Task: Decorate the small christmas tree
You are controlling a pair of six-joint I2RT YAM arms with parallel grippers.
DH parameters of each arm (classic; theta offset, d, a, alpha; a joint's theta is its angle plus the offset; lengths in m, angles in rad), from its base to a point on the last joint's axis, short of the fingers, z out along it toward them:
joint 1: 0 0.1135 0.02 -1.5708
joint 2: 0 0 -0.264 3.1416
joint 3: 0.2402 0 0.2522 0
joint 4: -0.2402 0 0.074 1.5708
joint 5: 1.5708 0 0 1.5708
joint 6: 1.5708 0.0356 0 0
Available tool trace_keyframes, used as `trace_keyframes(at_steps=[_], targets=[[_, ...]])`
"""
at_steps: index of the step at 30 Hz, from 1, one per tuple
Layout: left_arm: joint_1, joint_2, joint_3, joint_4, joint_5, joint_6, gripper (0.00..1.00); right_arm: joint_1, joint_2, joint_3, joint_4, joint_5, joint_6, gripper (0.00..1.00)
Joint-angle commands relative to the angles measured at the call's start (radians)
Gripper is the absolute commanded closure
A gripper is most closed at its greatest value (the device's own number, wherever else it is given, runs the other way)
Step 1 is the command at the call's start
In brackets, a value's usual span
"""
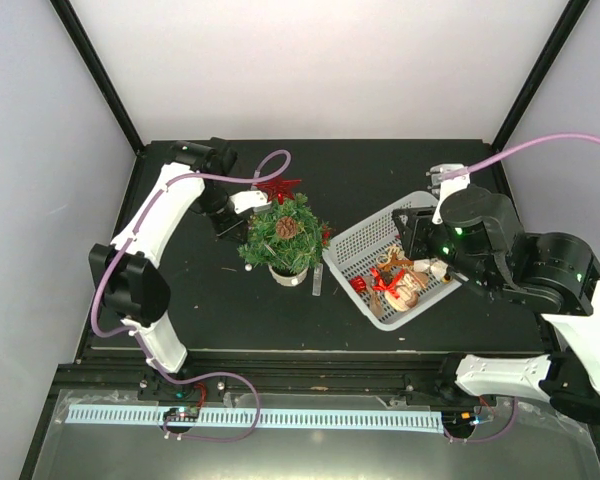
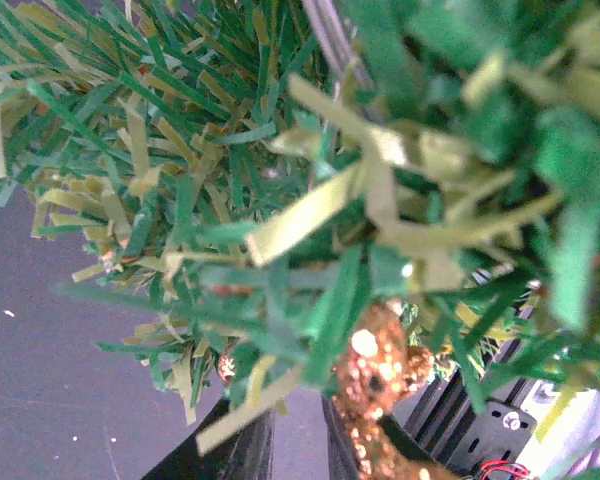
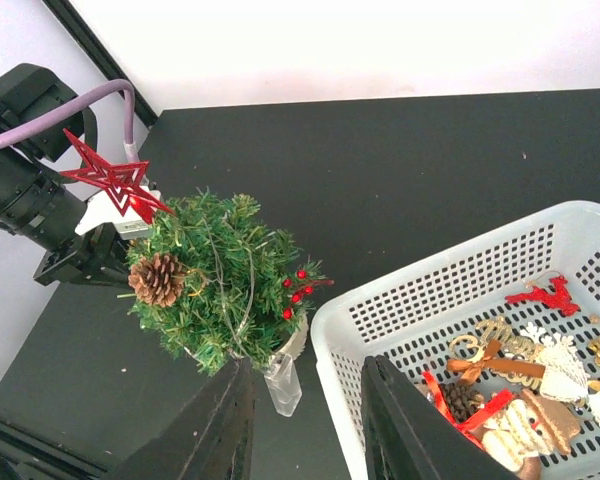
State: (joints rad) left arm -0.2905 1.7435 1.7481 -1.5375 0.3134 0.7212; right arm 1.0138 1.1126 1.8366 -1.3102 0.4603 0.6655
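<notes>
— Where's the left gripper (image 2: 298, 432)? I can barely find it.
— Pushed into the far-left side of the small christmas tree (image 1: 285, 238), with needles all over its camera. At the bottom of that blur two dark fingers (image 2: 230, 455) show with a thin slit between them. I can see the bare table (image 1: 380, 170) through the slit, so they're parted a little with nothing visibly pinched.
— And that sparkly bit?
— A gold glitter ornament (image 2: 377, 372) in the branches, right over one finger. I can't make out its shape, and its lower end runs off the picture.
— The other arm?
— The right gripper (image 3: 310, 362) hangs above the table, fingers spread with nothing between them. It's over the white plastic basket (image 3: 432, 300). From overhead the fingers show to the left of its wrist.
— Where does the tree stand?
— Upright on its whitish base (image 1: 287, 272), mid-table, just left of the basket. A red star (image 3: 110, 180) sticks out near the top on the left gripper's side. There's a pine cone (image 3: 158, 279) high up and red berries (image 3: 298, 288) on the basket side. A small clear plastic piece (image 3: 283, 385) sits by the base.
— And in the basket?
— A red reindeer (image 3: 548, 295), gold bits (image 3: 495, 335) and a ribboned figure (image 3: 520, 425). The frame edge cuts some of it off.
</notes>
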Motion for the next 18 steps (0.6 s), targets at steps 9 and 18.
trace_keyframes(at_steps=[9,18], targets=[[-0.007,-0.015,0.027,-0.018,-0.014,-0.024,0.71,-0.005,-0.04,-0.042,0.009,0.023,0.029,0.67],[-0.006,-0.052,0.006,-0.018,-0.026,-0.028,0.61,-0.005,-0.048,-0.05,0.017,0.021,0.03,0.66]])
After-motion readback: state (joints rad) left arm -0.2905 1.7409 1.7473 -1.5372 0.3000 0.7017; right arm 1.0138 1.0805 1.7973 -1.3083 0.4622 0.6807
